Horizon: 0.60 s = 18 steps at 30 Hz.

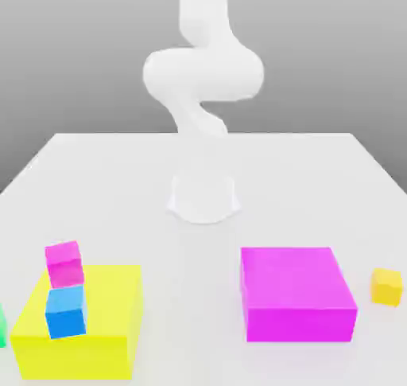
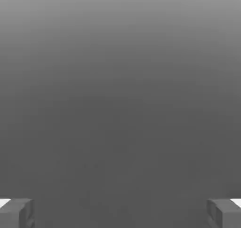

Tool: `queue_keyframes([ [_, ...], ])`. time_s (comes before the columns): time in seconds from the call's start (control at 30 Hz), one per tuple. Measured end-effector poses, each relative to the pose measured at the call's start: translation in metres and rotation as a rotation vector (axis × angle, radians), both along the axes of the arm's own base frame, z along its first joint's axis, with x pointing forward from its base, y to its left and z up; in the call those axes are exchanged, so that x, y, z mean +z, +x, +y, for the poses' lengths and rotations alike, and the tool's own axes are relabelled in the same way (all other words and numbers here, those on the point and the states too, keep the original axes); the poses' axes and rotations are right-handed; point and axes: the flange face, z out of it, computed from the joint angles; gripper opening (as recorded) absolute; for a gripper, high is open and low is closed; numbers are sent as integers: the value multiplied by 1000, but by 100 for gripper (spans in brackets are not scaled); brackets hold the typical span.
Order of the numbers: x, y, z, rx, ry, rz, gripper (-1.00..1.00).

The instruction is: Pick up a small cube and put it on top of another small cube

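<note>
A sliver of the small bright green cube [image 1: 2,326] shows at the exterior view's left edge, on the white table beside a large yellow block [image 1: 103,329]. On that block stands a small blue cube [image 1: 65,312], and a small magenta cube [image 1: 64,263] sits behind it. In the hand view my gripper [image 2: 120,214] is open, its grey fingertips [image 2: 17,213] far apart with nothing but grey backdrop between them. The white arm [image 1: 203,74] rises from its base and leaves the exterior view at the top.
A large magenta block [image 1: 296,293] lies on the exterior view's right half of the table [image 1: 199,161]. A small yellow cube [image 1: 387,286] sits further right, near the table's edge. The arm's round base [image 1: 203,197] stands mid-table.
</note>
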Motion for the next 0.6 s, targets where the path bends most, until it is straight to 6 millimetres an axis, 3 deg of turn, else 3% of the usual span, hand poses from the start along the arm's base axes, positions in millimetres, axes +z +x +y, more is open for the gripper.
queue_keyframes([
  [0.13, -53, 46, -42, -113, 82, 101, 0],
  [0.3, -127, 85, -98, -265, 172, 218, 0],
  [0.47, -208, 105, -157, -432, 251, 329, 0],
  [0.6, -277, 104, -209, -583, 307, 413, 0],
])
